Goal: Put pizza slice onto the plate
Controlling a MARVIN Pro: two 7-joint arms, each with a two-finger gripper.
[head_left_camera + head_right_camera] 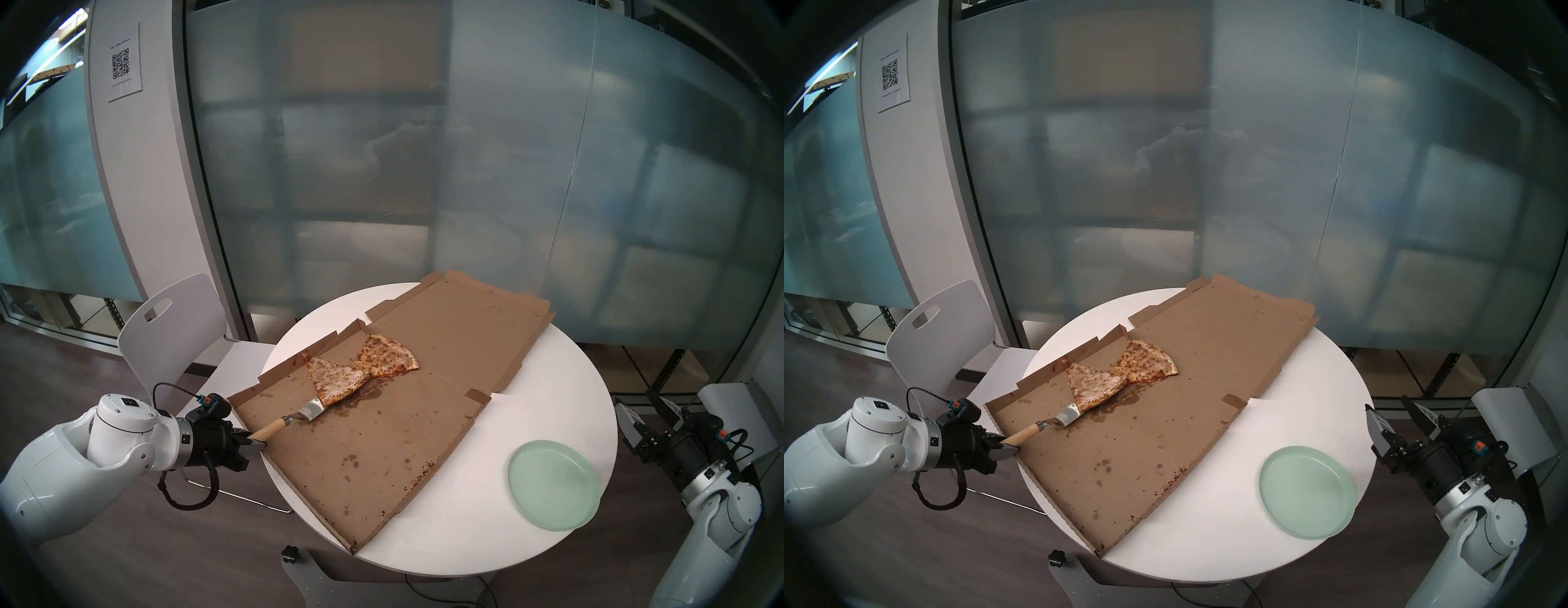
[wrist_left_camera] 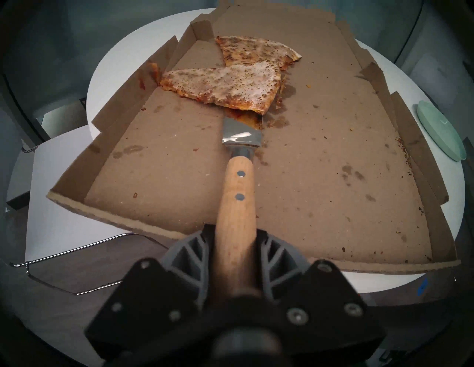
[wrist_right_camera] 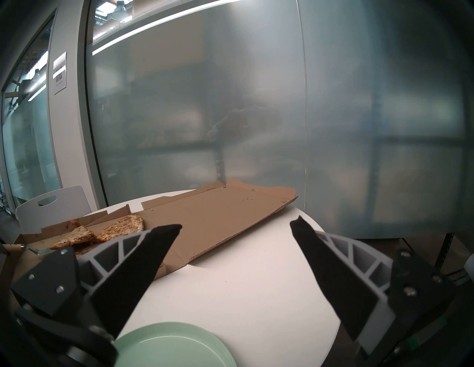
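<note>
The plate [image 1: 553, 485] is set empty at the table's [image 1: 530, 382] near right edge, beside the right tool [image 3: 236, 225], whose fingers are spread apart. The left tool [image 2: 235, 246] is clamped on a spatula [image 2: 237, 189], its blade slid under the slice [image 1: 335, 378] in the open box [image 1: 382, 446]. A second wedge [image 1: 388, 356] lies farther back, touching the slice.

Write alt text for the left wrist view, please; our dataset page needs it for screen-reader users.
The left end effector grips a wooden-handled spatula whose metal blade is slid under the near edge of the pizza slice in an open, grease-stained pizza box. A second slice lies behind it, and the plate sits at the far right.
</note>
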